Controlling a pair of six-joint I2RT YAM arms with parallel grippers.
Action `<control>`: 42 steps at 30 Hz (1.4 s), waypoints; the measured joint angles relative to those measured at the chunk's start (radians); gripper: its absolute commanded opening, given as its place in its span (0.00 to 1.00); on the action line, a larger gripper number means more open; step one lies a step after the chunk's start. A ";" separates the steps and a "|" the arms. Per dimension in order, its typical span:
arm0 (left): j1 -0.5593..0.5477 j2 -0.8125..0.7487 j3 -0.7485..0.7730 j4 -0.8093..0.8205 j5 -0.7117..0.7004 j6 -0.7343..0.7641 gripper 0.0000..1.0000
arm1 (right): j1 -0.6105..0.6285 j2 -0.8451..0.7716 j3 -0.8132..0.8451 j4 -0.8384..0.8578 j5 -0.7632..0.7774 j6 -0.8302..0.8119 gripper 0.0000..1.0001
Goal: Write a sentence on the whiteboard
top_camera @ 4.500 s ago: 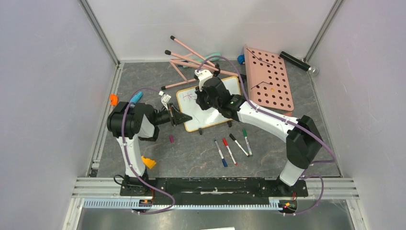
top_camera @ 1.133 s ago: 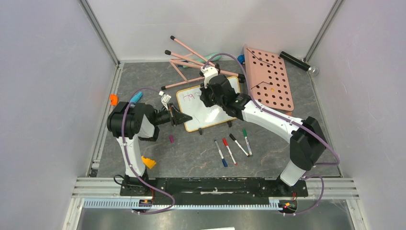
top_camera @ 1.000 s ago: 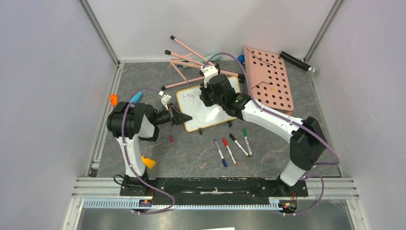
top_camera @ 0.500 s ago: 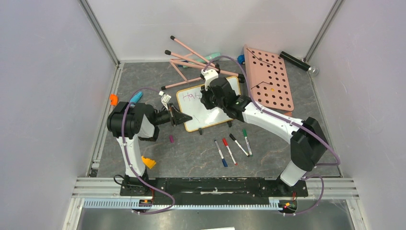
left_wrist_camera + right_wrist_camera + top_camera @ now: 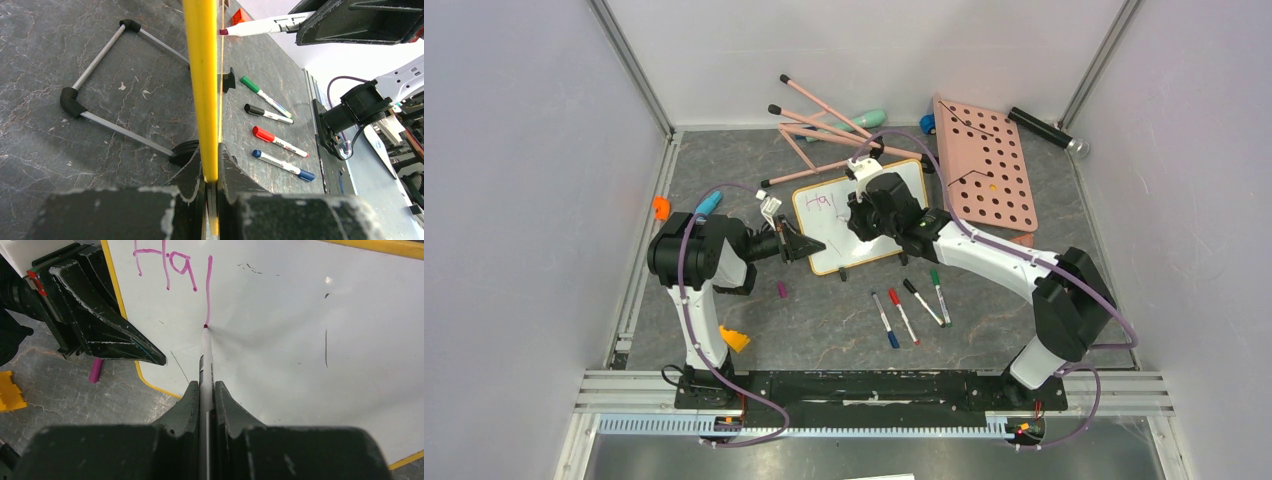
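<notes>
The whiteboard [image 5: 822, 238] stands propped on the mat; the right wrist view shows its glossy face [image 5: 310, 345], the left wrist view its yellow rim edge-on [image 5: 201, 75]. My left gripper [image 5: 802, 247] [image 5: 210, 172] is shut on the board's left rim. My right gripper [image 5: 864, 208] [image 5: 206, 390] is shut on a white marker [image 5: 205, 357] whose purple-pink tip touches the board. The sentence [image 5: 170, 265] reads "Ha" plus one long vertical stroke ending at the tip. The marker also shows in the left wrist view [image 5: 265, 25].
Blue [image 5: 887, 322], red [image 5: 903, 316], black [image 5: 921, 301] and green [image 5: 939, 297] markers lie in front of the board. A purple cap [image 5: 782, 290] lies near the left arm. A pink holed board [image 5: 986, 165] is at the right, pink sticks [image 5: 824, 125] behind.
The writing has grown from a first mark to "Ha" and a long downward stroke. My right gripper has moved right along the board, then toward me. The left gripper has not moved.
</notes>
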 measured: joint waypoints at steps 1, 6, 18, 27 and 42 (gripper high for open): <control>0.000 0.000 0.000 0.000 0.000 0.000 0.08 | 0.000 0.000 0.000 0.000 -0.001 0.000 0.00; 0.000 0.000 0.000 0.001 0.001 0.001 0.08 | -0.001 -0.002 0.013 -0.014 -0.007 -0.002 0.00; 0.000 0.000 0.000 0.002 0.003 0.007 0.08 | -0.008 -0.002 0.117 -0.016 -0.001 -0.011 0.00; 0.000 0.000 0.000 0.002 0.003 0.007 0.08 | -0.014 0.011 0.127 -0.019 0.023 -0.012 0.00; 0.000 0.000 0.000 0.000 0.001 0.006 0.08 | -0.014 0.048 0.152 -0.029 0.026 -0.014 0.00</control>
